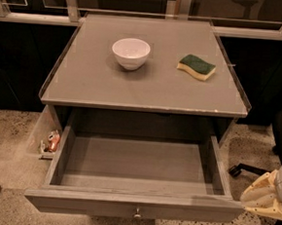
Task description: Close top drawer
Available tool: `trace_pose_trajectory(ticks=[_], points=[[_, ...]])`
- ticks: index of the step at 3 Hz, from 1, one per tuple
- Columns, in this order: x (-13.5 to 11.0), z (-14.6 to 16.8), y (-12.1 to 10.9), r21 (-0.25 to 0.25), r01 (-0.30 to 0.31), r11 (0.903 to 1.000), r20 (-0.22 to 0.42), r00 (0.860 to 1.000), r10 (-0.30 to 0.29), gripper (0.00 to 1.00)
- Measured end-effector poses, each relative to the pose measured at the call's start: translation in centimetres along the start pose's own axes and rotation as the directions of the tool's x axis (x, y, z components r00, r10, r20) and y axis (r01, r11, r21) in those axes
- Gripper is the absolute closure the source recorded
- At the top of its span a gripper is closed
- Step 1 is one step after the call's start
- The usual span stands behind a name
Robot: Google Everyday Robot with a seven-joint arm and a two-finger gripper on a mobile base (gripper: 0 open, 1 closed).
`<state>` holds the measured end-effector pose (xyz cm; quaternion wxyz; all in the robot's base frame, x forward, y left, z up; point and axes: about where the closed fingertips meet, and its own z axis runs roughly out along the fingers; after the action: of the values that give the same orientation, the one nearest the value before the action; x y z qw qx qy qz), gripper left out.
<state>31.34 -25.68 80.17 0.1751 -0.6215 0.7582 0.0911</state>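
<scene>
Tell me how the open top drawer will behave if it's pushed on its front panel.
The top drawer looks rigid, so it should slide as one piece. Nothing shows inside, so it probably moves lightly. It is wide, and the gripper sits beside its front right corner; a push there, away from the central knob, might skew it.

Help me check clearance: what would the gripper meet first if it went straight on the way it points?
The gripper, low at the right edge, points mostly down; it would probably meet the floor beside the right front corner of the open top drawer first, though depth is unclear.
</scene>
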Motion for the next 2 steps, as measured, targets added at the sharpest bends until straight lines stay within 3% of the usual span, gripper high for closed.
trace_pose_trajectory(ticks=[2], points=[[3.4,8.2,-0.1,-0.038,-0.063,0.9973,0.122,0.990,0.067,1.00]])
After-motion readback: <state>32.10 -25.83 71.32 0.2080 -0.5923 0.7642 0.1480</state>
